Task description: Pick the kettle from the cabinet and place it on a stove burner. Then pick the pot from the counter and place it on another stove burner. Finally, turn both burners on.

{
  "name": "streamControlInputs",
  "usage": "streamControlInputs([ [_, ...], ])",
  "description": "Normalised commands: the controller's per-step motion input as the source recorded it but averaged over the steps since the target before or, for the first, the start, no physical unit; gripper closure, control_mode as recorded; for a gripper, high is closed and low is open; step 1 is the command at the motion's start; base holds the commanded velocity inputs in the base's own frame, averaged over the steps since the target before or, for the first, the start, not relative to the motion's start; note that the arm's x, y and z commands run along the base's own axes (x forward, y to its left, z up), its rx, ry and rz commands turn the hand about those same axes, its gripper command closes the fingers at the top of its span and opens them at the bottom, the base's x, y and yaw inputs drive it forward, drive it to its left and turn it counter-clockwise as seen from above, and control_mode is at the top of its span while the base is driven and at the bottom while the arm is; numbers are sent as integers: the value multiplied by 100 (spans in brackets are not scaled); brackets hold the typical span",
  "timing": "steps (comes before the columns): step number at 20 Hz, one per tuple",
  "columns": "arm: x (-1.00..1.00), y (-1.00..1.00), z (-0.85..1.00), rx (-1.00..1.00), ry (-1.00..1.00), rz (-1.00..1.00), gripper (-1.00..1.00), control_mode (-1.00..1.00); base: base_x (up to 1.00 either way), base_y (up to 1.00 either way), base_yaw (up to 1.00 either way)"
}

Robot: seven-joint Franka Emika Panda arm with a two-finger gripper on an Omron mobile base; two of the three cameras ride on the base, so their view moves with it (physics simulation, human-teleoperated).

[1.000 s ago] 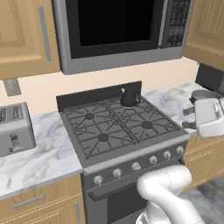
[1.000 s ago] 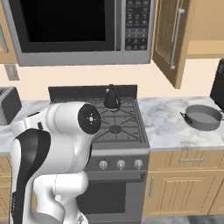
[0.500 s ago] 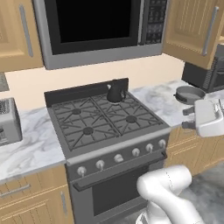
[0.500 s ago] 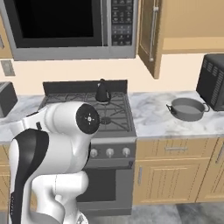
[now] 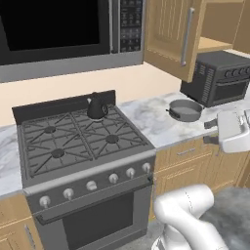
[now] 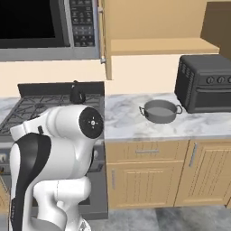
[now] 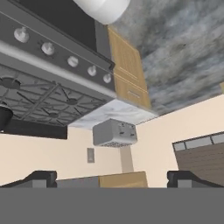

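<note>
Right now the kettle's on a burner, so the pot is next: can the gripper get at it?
Probably yes. The pot sits alone on the counter, nothing over it, and the open gripper hangs just off the counter edge beside it, holding nothing.

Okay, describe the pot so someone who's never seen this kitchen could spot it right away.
Find the grey range, then follow the white marble counter to its right toward the black toaster oven. The pot sits between them: shallow, round, grey metal with two small black side handles, wider than the black kettle on the stove.
</note>
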Motion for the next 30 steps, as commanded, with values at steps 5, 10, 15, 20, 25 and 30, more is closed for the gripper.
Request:
streamControlInputs([
  [5, 0, 0, 0, 0, 0, 0, -100, 100, 0, -76, 0],
  [10, 0, 0, 0, 0, 0, 0, -100, 100, 0, -68, 0],
  [15, 0, 0, 0, 0, 0, 0, -100, 100, 25, -42, 5],
  [20, 0, 0, 0, 0, 0, 0, -100, 100, 47, -37, 15],
  [25, 0, 0, 0, 0, 0, 0, -100, 100, 37, -33, 17],
  [30, 0, 0, 0, 0, 0, 0, -100, 100, 35, -25, 16],
])
